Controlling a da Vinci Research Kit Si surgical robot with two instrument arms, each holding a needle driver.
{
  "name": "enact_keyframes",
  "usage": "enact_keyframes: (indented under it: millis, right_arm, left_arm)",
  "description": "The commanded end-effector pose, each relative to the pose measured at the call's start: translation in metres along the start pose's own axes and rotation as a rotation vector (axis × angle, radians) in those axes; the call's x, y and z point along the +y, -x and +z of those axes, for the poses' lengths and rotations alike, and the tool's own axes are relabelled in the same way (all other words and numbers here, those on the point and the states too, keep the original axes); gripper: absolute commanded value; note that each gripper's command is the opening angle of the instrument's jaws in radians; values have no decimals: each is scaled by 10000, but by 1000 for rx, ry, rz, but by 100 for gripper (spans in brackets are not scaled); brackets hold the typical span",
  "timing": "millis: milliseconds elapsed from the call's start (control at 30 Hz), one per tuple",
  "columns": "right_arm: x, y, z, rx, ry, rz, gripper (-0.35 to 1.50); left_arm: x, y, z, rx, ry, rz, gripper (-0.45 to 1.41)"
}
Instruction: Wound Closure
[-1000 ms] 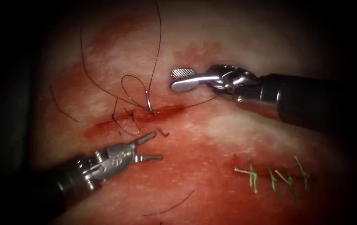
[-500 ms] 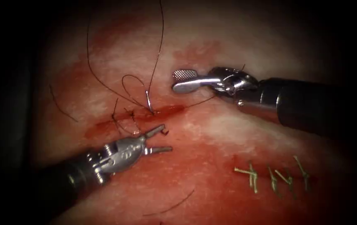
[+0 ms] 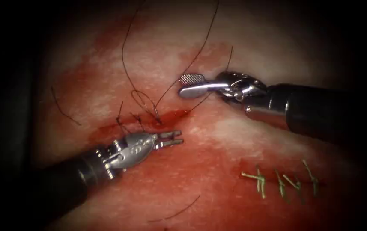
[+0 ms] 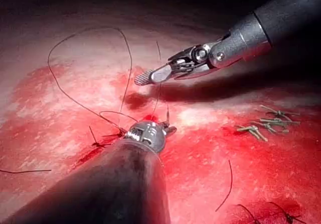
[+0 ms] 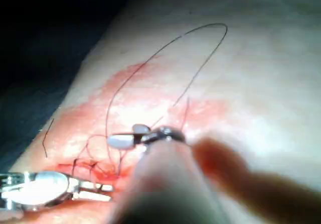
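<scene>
Left tool (image 3: pixel 170 139): jaws drawn to a narrow gap, shut on the needle (image 3: pixel 156 114) near its tip, just below the cut (image 3: pixel 114 127) toward its right end. One second ago these jaws were spread wide and lay lower and further left. The small hooked tip that then stood clear of the tissue (image 3: pixel 243 128) below the cut now lies between them. The needle remains in the tissue. Its rear part rises above the upper edge of the cut as a short dark curve, shorter and more tilted than before. Right tool (image 3: pixel 192 84): jaws slightly parted, ridged pad facing up, holding nothing. It hovers above and right of the cut and has barely moved. The thread (image 3: pixel 123 64) has shifted. Its long strands now lean toward the right, one passing up beside the right tool's wrist, and a small loop sits just above the needle. Two dark stitches (image 3: pixel 121 120) cross the cut to the left of the needle. Red fluid (image 3: pixel 209 171) stains the tissue around and below the cut. Green stitches (image 3: pixel 277 179) lie well apart at lower right, and a loose cut end of thread (image 3: pixel 63 111) lies to the left.
</scene>
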Motion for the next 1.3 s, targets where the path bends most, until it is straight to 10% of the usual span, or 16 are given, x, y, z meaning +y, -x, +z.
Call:
enact_keyframes:
  millis: [33, 767, 900, 1300]
  right_arm:
    - [2, 0, 9, 0, -3, -2, 78]
    - [-2, 4, 7, 3, -5, -10, 67]
    - [-5, 4, 8, 47, -27, -9, 121]
    - [-36, 36, 0, -23, -116, -584, 108]
  left_arm:
    - [-1, 0, 6, 24, 37, -56, -45]
    - [60, -58, -29, 137, 299, -534, -45]
    - [65, -77, -39, 137, 160, -59, -45]
    - [61, -130, -98, 94, 43, 397, -45]
